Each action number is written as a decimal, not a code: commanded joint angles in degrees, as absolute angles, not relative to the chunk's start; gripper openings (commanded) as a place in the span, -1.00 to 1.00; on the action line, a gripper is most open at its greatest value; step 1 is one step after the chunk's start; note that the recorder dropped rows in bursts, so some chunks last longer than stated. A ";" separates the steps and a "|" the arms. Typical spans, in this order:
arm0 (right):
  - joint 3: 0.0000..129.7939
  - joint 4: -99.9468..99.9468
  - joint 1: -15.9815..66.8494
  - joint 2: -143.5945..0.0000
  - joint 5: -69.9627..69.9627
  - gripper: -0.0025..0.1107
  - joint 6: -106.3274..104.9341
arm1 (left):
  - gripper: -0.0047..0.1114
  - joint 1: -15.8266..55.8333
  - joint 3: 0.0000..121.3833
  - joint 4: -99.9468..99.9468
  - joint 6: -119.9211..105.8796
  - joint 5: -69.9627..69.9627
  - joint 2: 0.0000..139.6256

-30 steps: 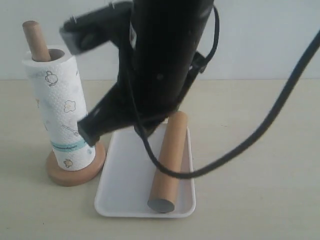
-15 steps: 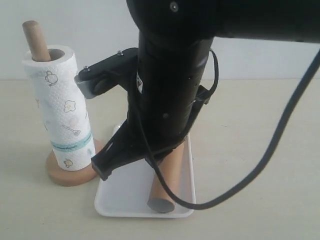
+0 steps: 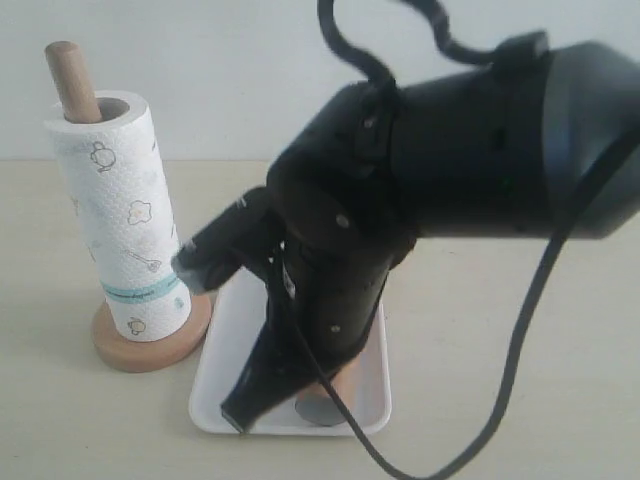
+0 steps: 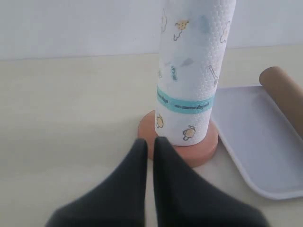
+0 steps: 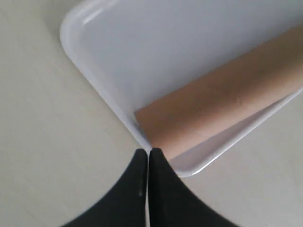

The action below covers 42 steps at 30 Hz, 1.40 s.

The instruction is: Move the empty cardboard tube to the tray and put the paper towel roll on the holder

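The paper towel roll (image 3: 115, 215) (image 4: 194, 71) stands upright on the wooden holder (image 3: 150, 345) (image 4: 206, 149), with the pole's round top (image 3: 70, 75) poking out above it. The empty cardboard tube (image 5: 222, 104) (image 4: 286, 92) lies along one side of the white tray (image 3: 215, 385) (image 5: 142, 56) (image 4: 255, 142); in the exterior view the right arm hides most of it. My right gripper (image 3: 235, 415) (image 5: 147, 151) is shut and empty, over the tray's rim near the tube's end. My left gripper (image 4: 147, 140) is shut and empty, raised well short of the holder.
The bulky black right arm (image 3: 450, 170) and its cable (image 3: 520, 340) fill the middle and right of the exterior view. Holder and tray stand side by side on a pale beige tabletop (image 3: 60, 420), with a white wall behind.
The right arm has lowered its shut gripper almost straight down toward the tray's near edge. Roll, holder, tube and tray have stayed put.
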<state>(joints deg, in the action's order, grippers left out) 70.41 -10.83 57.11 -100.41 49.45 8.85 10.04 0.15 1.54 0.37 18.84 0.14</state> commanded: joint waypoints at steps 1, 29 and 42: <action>62.19 -10.63 57.11 -101.15 42.68 -0.96 8.74 | -0.85 9.88 0.00 2.14 0.00 17.91 0.00; 43.77 -2.00 57.11 -87.32 13.50 -0.96 6.46 | -0.85 9.88 0.00 2.14 0.00 17.91 0.00; 34.77 -2.00 57.11 -72.40 4.89 -0.96 -1.55 | -0.85 9.88 0.00 2.14 0.00 17.91 0.00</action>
<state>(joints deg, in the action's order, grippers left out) 38.31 -1.97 57.11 -74.97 9.03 0.00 10.04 0.15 1.54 0.37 18.84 0.14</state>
